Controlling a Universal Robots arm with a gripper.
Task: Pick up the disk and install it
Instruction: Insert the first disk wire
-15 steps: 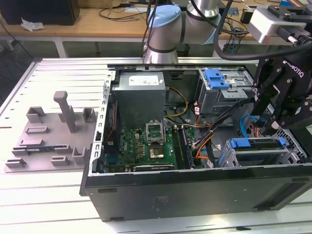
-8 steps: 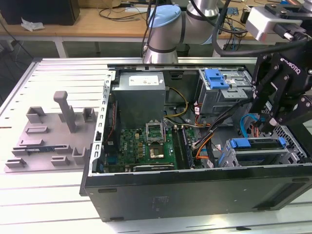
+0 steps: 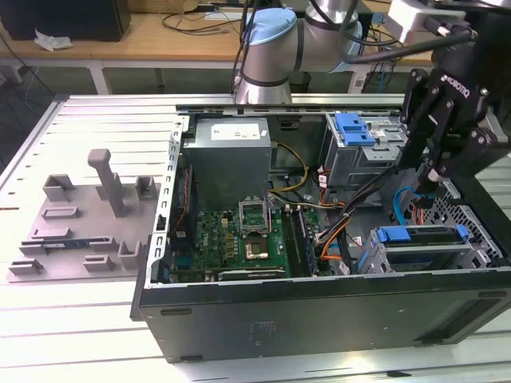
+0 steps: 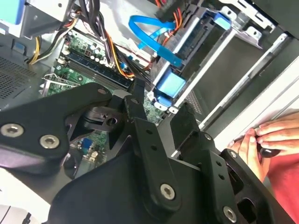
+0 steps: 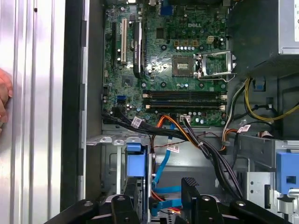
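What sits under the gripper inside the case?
Below the open gripper: a blue cable, black wires and the blue-framed end of the disk. The fingers hide the rest of it.

Exterior view oblique, wrist views share motherboard (image 5: 159,70)

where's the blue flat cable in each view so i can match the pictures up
Exterior view: the blue flat cable loops just under the gripper, toward the exterior view's right.
Second wrist view: the cable arcs just ahead of the gripper.
First wrist view: the cable runs from the gripper toward the motherboard.
Shared landmark: the green motherboard.
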